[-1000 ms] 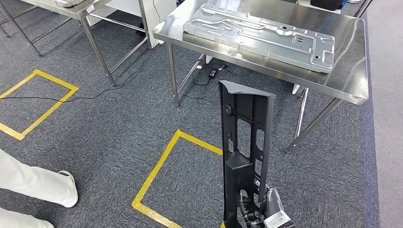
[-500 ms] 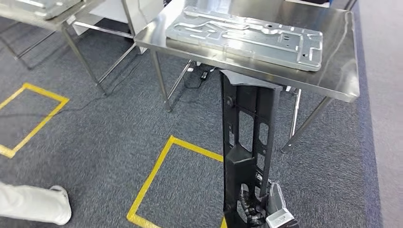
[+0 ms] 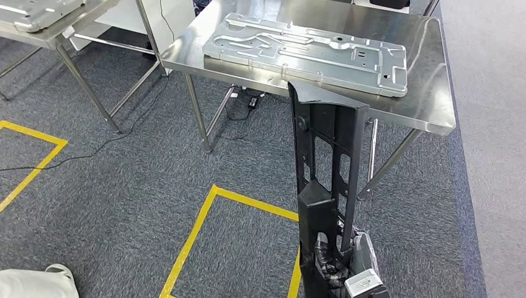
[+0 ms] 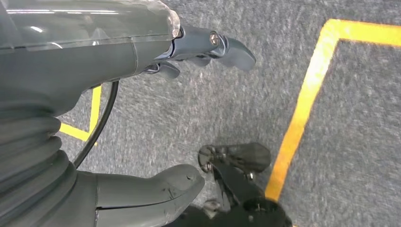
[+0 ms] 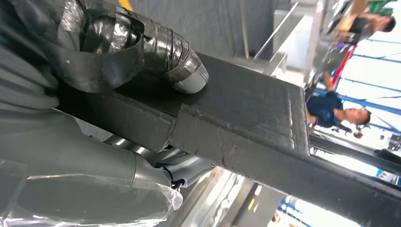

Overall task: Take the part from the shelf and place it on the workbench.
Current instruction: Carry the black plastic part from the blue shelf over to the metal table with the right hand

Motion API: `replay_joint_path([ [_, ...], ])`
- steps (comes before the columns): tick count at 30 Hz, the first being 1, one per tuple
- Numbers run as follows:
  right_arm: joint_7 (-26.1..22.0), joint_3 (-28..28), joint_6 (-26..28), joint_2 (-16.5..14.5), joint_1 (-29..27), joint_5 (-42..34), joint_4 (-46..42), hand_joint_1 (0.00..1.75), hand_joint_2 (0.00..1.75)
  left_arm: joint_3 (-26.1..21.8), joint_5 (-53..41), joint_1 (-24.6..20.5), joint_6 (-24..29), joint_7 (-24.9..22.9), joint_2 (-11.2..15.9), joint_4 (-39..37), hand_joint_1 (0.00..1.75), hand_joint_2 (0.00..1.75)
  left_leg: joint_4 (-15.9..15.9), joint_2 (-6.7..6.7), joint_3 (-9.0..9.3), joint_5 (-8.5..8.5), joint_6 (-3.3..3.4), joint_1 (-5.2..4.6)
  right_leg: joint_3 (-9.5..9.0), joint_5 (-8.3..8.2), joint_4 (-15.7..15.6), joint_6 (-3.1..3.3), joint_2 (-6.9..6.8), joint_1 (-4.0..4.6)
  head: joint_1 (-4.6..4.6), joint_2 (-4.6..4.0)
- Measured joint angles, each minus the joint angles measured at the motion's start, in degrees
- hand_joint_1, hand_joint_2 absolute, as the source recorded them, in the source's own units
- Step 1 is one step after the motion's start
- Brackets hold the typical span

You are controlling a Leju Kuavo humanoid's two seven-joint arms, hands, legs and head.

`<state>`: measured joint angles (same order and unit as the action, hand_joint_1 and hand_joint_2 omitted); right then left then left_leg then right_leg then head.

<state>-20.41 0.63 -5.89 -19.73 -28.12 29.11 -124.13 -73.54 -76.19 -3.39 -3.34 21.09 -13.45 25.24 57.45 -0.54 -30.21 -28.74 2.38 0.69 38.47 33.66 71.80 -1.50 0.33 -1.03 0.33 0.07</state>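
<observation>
A long black plastic part (image 3: 325, 161) with cut-out slots stands upright in the head view, its top edge overlapping the front edge of the steel workbench (image 3: 428, 81). My right hand (image 3: 344, 264) grips its lower end at the bottom of the picture. In the right wrist view its taped fingers (image 5: 142, 42) wrap over the flat black part (image 5: 246, 113). My left hand (image 4: 142, 109) hangs over the grey carpet with its fingers apart and nothing in them.
A large pressed metal panel (image 3: 307, 49) lies on the workbench. A second steel table (image 3: 46, 28) with another panel stands at the far left. Yellow floor tape (image 3: 198, 230) marks squares on the carpet. A person's white shoe (image 3: 37, 282) is at the lower left. Cables (image 3: 239, 108) lie under the bench.
The camera has moved forward and to the right, so the workbench sits lower and further left in the picture. The part stays upright in my right hand.
</observation>
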Motion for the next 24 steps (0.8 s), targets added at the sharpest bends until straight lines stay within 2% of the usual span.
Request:
replay_joint_path([
  [1,0.31,0.04,0.43,0.08,0.09,0.57,-0.18,1.75,1.75,-0.02,-0.08,0.02,-0.01,0.0,-0.04,-0.01,0.0,1.75,0.0,0.03,0.64,-0.45,-0.22,0.05,-1.17,-2.81,-3.56,-0.01,-0.11,-0.12,0.0,0.0],
  [2,0.67,0.1,0.82,0.19,0.26,1.19,-0.41,1.75,1.75,-0.03,-0.16,0.05,-0.03,-0.01,-0.08,-0.01,0.0,1.75,-0.06,0.06,1.21,-0.86,-0.45,0.09,-2.52,-4.84,-7.02,0.04,-0.23,-0.15,0.0,0.0],
  [3,1.02,0.18,1.15,0.3,0.48,1.73,-0.69,1.75,1.75,-0.04,-0.28,0.0,-0.03,-0.01,-0.11,-0.01,0.0,1.75,-0.05,0.09,1.67,-1.23,-0.74,0.1,-3.53,-5.72,-10.04,0.19,-0.38,0.0,0.01,0.0],
  [4,1.41,0.27,1.43,0.42,0.72,2.31,-1.03,1.75,1.75,-0.05,-0.41,-0.05,-0.03,-0.02,-0.12,0.0,0.0,1.75,-0.06,0.15,1.88,-1.56,-1.09,0.08,-4.1,-6.02,-11.69,0.41,-0.5,0.18,0.01,0.0],
  [6,2.71,0.39,1.77,0.63,1.43,3.7,-1.88,1.75,1.75,-0.08,-0.63,-0.16,-0.01,-0.07,-0.11,-0.01,0.0,1.75,0.32,0.32,2.23,-1.87,-1.88,0.0,-4.23,-5.33,-12.31,1.2,-0.49,0.53,-0.01,0.0],
  [8,4.72,0.42,1.8,0.79,2.79,5.36,-3.05,1.75,1.75,-0.09,-0.85,-0.31,0.1,-0.16,-0.04,-0.03,0.0,1.75,1.41,0.45,2.29,-2.34,-2.48,0.09,-5.06,-5.71,-12.56,2.08,-0.3,0.39,-0.05,0.0],
  [9,5.6,0.42,1.74,0.86,3.68,6.07,-3.67,1.75,1.75,-0.09,-0.97,-0.48,0.19,-0.2,0.01,-0.06,0.0,1.75,3.04,0.46,1.57,-2.83,-2.63,0.14,-5.53,-5.62,-12.73,2.45,-0.29,0.31,-0.06,0.0],
  [10,6.22,0.42,1.67,0.94,4.47,6.7,-4.24,1.75,1.75,-0.09,-1.07,-0.67,0.27,-0.22,0.04,-0.1,0.0,1.75,5.82,0.46,0.04,-3.79,-2.73,0.22,-5.96,-5.51,-12.88,2.77,-0.29,0.28,-0.07,0.0],
  [13,7.32,0.42,1.6,1.21,5.71,8.73,-5.07,1.75,1.75,-0.08,-1.34,-0.75,0.43,-0.23,0.07,-0.24,0.0,1.75,16.03,0.46,-6.61,-7.58,-2.91,0.26,-6.74,-4.66,-12.91,3.41,-0.26,0.59,-0.06,0.0],
  [14,7.52,0.4,1.67,1.27,5.78,9.39,-5.2,1.75,1.75,-0.08,-1.41,-0.61,0.49,-0.23,0.07,-0.27,0.0,1.75,17.17,0.46,-7.98,-7.64,-2.82,0.23,-7.14,-4.3,-12.9,3.47,-0.14,0.73,-0.07,0.0],
  [15,7.63,0.39,1.76,1.32,5.81,9.96,-5.37,1.75,1.75,-0.09,-1.49,-0.48,0.54,-0.24,0.07,-0.28,0.0,1.75,16.44,0.46,-8.47,-6.52,-2.63,0.17,-7.64,-3.91,-12.89,3.48,-0.01,0.86,-0.07,0.0],
  [17,7.65,0.35,1.98,1.42,5.94,10.88,-5.85,1.75,1.75,-0.09,-1.63,-0.29,0.58,-0.23,0.09,-0.28,0.0,1.75,9.92,0.46,-7.07,-1.35,-1.86,-0.14,-8.9,-2.96,-12.92,3.39,0.14,1.07,-0.07,0.0],
  [18,7.65,0.33,2.09,1.46,6.08,11.24,-6.06,1.75,1.75,-0.09,-1.72,-0.25,0.59,-0.24,0.17,-0.28,0.0,1.75,6.73,0.46,-6.2,0.19,-1.47,-0.42,-9.41,-2.51,-12.9,3.24,0.17,1.19,-0.07,0.0],
  [20,7.77,0.28,2.32,1.56,6.42,11.99,-6.44,1.75,1.75,-0.08,-1.81,-0.26,0.59,-0.25,0.33,-0.28,0.0,1.75,3.14,0.34,-5.12,1.18,-0.78,-0.91,-9.91,-1.86,-12.91,2.65,0.26,1.28,-0.08,0.0],
  [21,7.88,0.26,2.46,1.62,6.55,12.38,-6.61,1.75,1.75,-0.08,-1.86,-0.22,0.58,-0.27,0.38,-0.28,0.0,1.75,2.8,0.29,-4.93,0.76,-0.52,-1.0,-10.1,-1.86,-12.81,2.27,0.33,1.35,-0.09,0.0],
  [23,8.13,0.2,2.92,1.75,6.85,13.31,-7.09,1.75,1.75,-0.08,-1.93,-0.09,0.56,-0.28,0.27,-0.29,0.0,1.75,1.69,0.28,-3.81,1.54,0.0,-0.73,-10.48,-1.74,-12.27,1.63,0.34,1.39,-0.09,0.0],
  [24,8.21,0.18,3.2,1.82,7.04,13.72,-7.32,1.75,1.75,-0.08,-1.97,-0.09,0.54,-0.28,0.2,-0.29,0.0,1.75,1.23,0.31,-3.11,1.55,0.24,-0.54,-10.09,-1.39,-11.1,1.34,0.29,1.38,-0.09,0.0],
])
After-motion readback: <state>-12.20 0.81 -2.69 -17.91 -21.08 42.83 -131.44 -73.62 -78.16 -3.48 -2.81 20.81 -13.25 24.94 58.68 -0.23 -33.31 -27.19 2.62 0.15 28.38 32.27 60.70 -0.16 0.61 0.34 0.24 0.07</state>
